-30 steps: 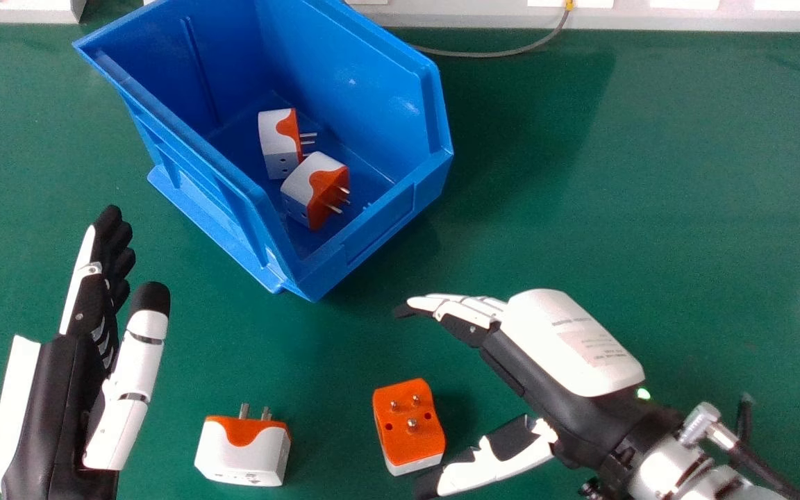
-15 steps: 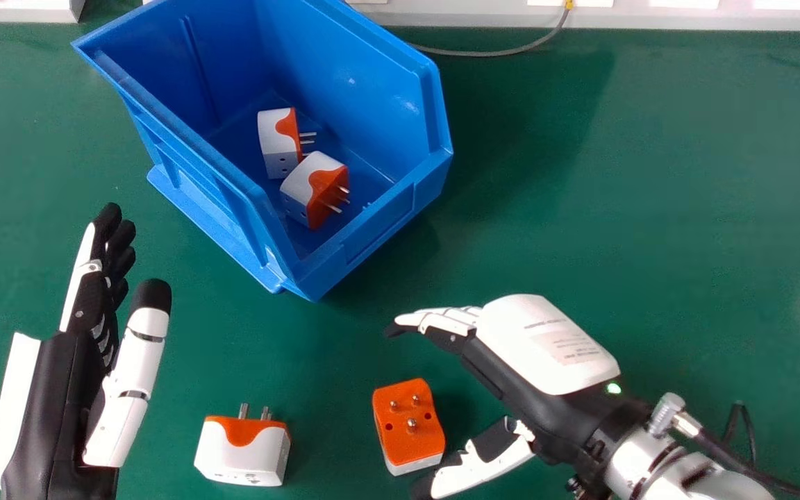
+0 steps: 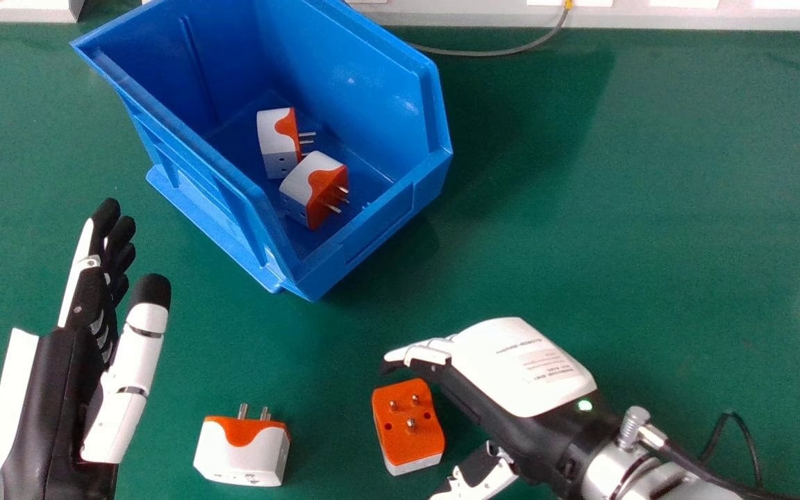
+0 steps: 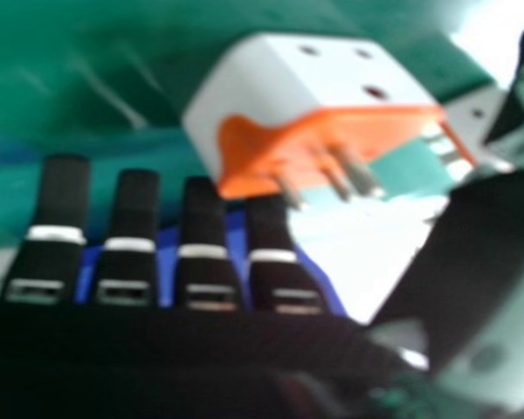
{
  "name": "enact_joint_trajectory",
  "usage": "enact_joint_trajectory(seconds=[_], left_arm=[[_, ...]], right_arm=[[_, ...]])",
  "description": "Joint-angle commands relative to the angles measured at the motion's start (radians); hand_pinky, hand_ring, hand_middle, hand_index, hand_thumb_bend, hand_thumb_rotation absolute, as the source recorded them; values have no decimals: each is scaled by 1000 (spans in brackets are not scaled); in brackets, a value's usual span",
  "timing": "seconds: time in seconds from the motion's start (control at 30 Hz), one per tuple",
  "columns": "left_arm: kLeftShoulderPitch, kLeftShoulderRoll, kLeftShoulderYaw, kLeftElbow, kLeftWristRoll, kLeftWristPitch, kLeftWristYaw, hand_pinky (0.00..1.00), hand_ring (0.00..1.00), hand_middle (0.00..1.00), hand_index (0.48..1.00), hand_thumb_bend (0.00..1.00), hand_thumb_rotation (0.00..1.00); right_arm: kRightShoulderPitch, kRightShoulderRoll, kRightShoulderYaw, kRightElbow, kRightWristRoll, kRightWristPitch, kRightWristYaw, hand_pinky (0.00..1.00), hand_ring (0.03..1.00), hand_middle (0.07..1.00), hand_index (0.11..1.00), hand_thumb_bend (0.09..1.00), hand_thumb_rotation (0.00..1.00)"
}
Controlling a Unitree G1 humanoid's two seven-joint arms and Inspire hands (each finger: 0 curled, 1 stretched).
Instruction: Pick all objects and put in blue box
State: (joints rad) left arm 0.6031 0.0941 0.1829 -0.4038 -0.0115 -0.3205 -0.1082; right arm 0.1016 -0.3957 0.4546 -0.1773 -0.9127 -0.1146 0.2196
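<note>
Facing the orange-topped plug: the right hand (image 3: 521, 368) is the nearer of the two, lying to the plug's right with the gap between fingers and thumb turned toward it.
Orange-topped plug (image 3: 410, 439): on the green surface (image 3: 580, 243), prongs up, well apart from the box; its longer side runs roughly from far to near.
Right fingers (image 4: 135, 201): spread from the thumb (image 4: 472, 262) and gripping nothing; their tips lie near the plug's far end, the thumb by its near right side. Whether they touch it, I cannot tell.
Left hand (image 3: 53, 396): fingers straight, thumb apart, on the left.
White-sided plug (image 3: 244, 455): on the surface between the left hand and the orange-topped plug, prongs pointing away.
Blue box (image 3: 365, 257): beyond both, holding two plugs, one farther (image 3: 278, 139), one nearer (image 3: 306, 184).
Coming move: probably a short shift leftward and down, then closing across the plug's ends.
</note>
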Motion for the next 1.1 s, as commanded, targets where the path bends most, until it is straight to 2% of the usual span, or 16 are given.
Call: enact_joint_trajectory(seconds=[0.0,0.13,0.23,0.37,0.6,0.7,0.77,0.93,1.0,1.07], left_arm=[[4,2,6,-32,-11,6,1,985,967,966,965,414,901],[8,2,8,-46,-17,25,1,985,968,967,966,411,895],[6,7,9,-50,-16,28,-3,989,971,969,969,415,892],[1,7,9,-52,-28,32,-5,993,973,971,972,412,892],[-9,8,13,-50,-23,38,0,973,962,960,965,413,870],[-11,7,12,-55,-31,47,-2,982,964,960,965,424,863],[-14,5,12,-54,-33,46,-2,989,967,960,966,425,861],[-23,10,14,-41,-26,35,-2,998,967,961,967,421,852],[-19,10,14,-51,-23,53,0,999,967,962,968,418,855],[-19,11,14,-53,-26,56,-2,1000,973,967,972,415,863]], right_arm=[[-18,8,6,-12,-6,13,6,663,784,806,786,780,403],[-31,14,16,-5,-16,35,8,662,779,802,782,781,392],[-46,16,24,3,-24,51,17,662,778,801,781,782,385],[-65,18,32,17,-27,60,15,669,784,806,785,774,392],[-88,23,39,47,-39,64,3,665,779,803,779,764,385],[-93,26,42,53,-44,74,5,668,779,803,779,760,382],[-98,27,44,57,-45,80,12,670,781,804,779,759,379],[-114,20,55,73,-57,83,7,673,784,807,783,753,383],[-121,19,59,78,-61,89,14,674,785,808,784,748,385],[-127,19,64,82,-67,97,21,679,786,808,786,738,386]])
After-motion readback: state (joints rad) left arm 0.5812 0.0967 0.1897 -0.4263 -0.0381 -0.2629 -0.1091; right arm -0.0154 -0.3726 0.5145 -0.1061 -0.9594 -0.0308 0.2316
